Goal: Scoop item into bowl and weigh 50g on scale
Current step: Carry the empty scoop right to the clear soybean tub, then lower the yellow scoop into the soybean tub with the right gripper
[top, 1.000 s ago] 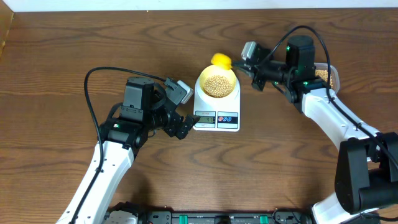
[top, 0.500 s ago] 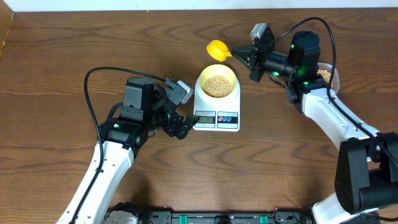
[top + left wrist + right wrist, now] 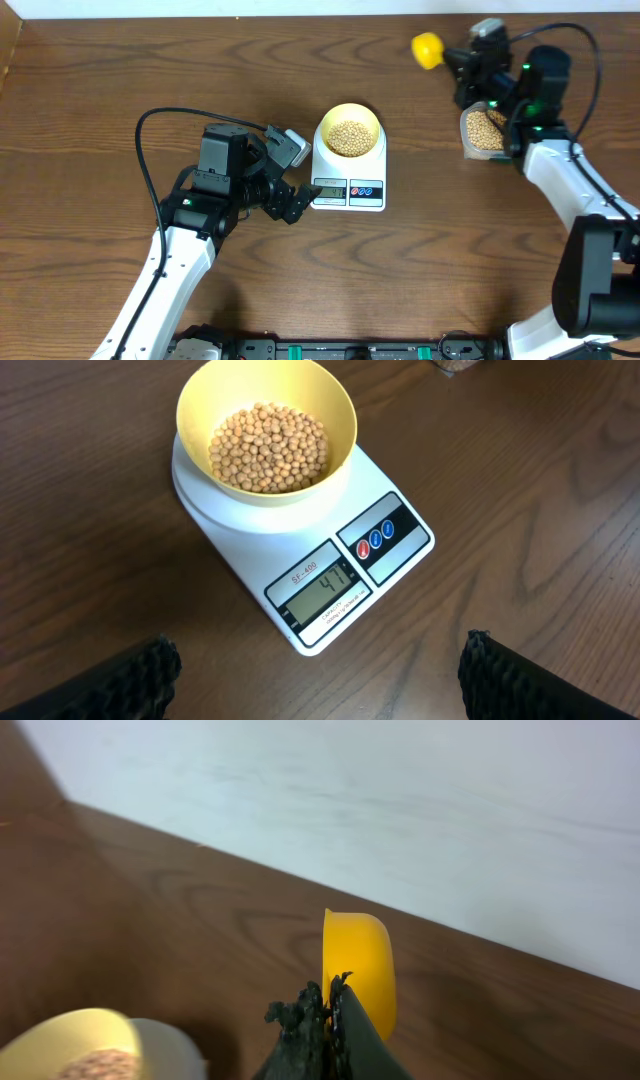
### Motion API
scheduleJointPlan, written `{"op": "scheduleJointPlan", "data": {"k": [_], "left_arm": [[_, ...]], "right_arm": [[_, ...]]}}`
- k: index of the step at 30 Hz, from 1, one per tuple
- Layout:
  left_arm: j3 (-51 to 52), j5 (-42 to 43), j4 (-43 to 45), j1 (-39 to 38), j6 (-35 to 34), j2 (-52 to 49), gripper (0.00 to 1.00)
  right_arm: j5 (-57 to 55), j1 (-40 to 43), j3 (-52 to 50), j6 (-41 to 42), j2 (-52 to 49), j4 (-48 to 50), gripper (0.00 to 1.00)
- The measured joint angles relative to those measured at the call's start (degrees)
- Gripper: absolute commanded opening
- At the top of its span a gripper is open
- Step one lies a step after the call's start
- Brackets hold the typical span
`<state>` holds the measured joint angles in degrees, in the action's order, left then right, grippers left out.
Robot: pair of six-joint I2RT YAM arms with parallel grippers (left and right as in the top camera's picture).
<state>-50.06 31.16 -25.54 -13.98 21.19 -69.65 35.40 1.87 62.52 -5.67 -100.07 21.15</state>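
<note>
Holds L gripper wide open & empty just beside scale, off bowl of beans so weight reads true; pinches yellow scoop in shut R gripper near tub, prob. for top-up.

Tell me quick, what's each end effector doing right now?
Left end effector: open, holding nothing.
Right end effector: closed on the yellow scoop.

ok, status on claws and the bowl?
Left claw open, beside scale. Right claw shut on yellow scoop, near bean tub. Bowl of beans on scale, display in the forties. Nothing over it.
</note>
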Motion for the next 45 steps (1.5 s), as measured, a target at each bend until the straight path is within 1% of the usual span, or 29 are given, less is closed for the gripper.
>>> {"op": "scheduleJointPlan", "data": {"k": [8, 13, 20, 27, 35, 41, 45], "left_arm": [[0.0, 0.0, 0.0, 0.0, 0.0, 0.0, 0.91], [0.0, 0.0, 0.0, 0.0, 0.0, 0.0, 0.91], [0.0, 0.0, 0.0, 0.0, 0.0, 0.0, 0.91], [0.0, 0.0, 0.0, 0.0, 0.0, 0.0, 0.91], [0.0, 0.0, 0.0, 0.0, 0.0, 0.0, 0.91], [0.0, 0.0, 0.0, 0.0, 0.0, 0.0, 0.91], [0.0, 0.0, 0.0, 0.0, 0.0, 0.0, 0.91]], "right_arm": [[-0.6, 2.9, 0.0, 0.4, 0.0, -1.0, 0.01], [-0.6, 3.6, 0.0, 6.7, 0.0, -1.6, 0.01], [-0.9, 3.9, 0.0, 13.9, 0.0, 1.4, 0.01], [-5.9, 3.9, 0.0, 18.9, 0.0, -1.7, 0.02], [-10.7, 6.0, 0.0, 28.3, 0.0, -0.5, 0.02], [-7.6, 8.5, 0.0, 31.6, 0.0, -1.3, 0.01], [-5.1, 9.5, 0.0, 32.2, 0.0, -5.5, 0.01]]}}
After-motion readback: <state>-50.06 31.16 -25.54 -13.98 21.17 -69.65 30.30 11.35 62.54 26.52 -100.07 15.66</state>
